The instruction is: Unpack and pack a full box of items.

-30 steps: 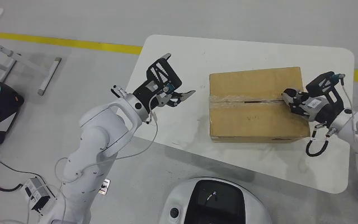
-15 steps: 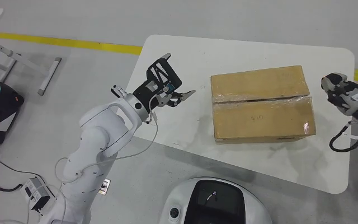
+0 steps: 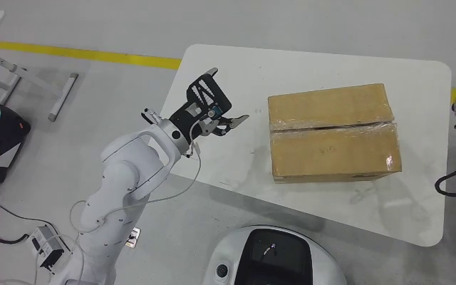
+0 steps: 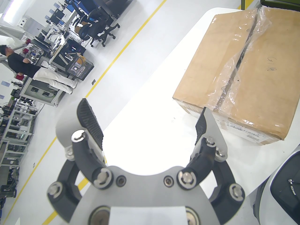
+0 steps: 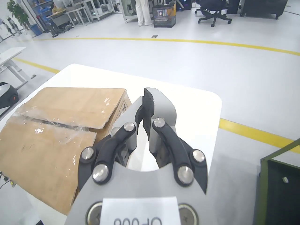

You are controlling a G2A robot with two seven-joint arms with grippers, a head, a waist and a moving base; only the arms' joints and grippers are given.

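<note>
- One cardboard box (image 3: 331, 132) for you, flat on the white table (image 3: 235, 64), right of centre. Its near long side lies close to the table's near edge.
- Box flaps are down. Clear tape (image 4: 236, 71) runs along the top seam from left to right, wrinkled and lifting in places, with a thin dark gap showing under it.
- Some handwriting sits on the near flap, too small to read.
- Left gripper (image 3: 229, 95) hangs over the table's left edge, about level with the box's far half and well apart from it. You have its fingers spread wide with nothing between them, and the ribbed pads (image 4: 90, 120) are bare.
- Right gripper (image 5: 143, 101) sits off the box's right end, not touching it. Its two fingers are pressed together, tips meeting, and they hold nothing.
- Dark green frame (image 5: 276, 165) stands on the floor just past the table's right side.
- Yellow floor line (image 3: 85, 54) crosses the grey floor beyond the table's far left corner.
</note>
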